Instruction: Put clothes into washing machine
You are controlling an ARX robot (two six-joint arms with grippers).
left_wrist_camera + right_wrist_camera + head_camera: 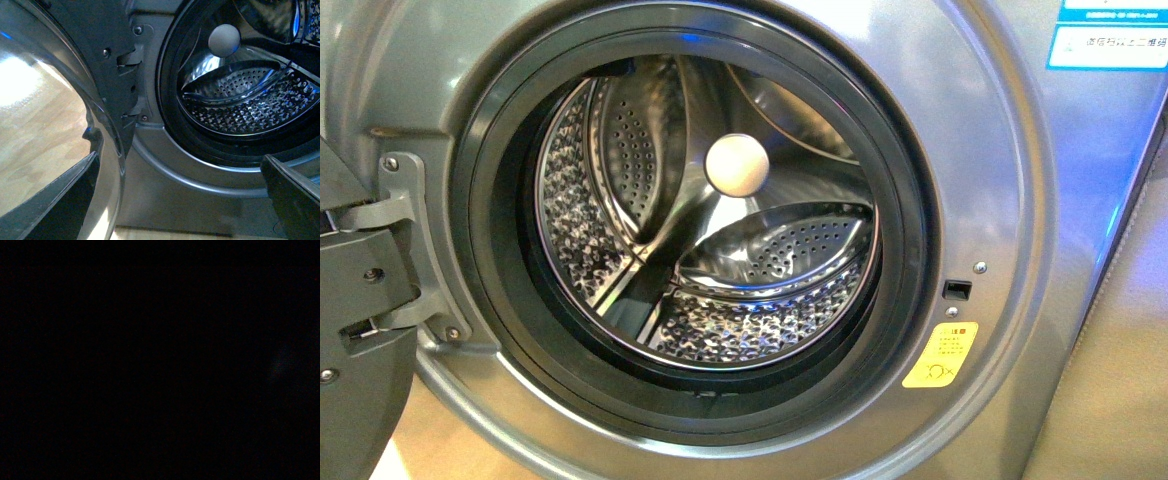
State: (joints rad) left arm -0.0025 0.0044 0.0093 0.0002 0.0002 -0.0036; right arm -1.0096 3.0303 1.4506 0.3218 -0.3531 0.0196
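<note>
The washing machine (pixel 1020 200) runs past every edge of the front view, so its top and base go unseen. Its door (pixel 350 400), at the far left, is cut off too, and only the hinge side shows. The blue-white labels (pixel 1110 40) at the upper right are clipped and their print is too small to read, as is the print on the yellow sticker (pixel 941 355). The right wrist view is dark. In the left wrist view, the left end effector (pixel 180 156) shows only two dark fingers (pixel 295 195), both cut off.

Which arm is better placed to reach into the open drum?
Probably left: the left gripper, open, faces the empty drum of the washing machine. The right wrist view is dark, so that arm cannot be judged.
</note>
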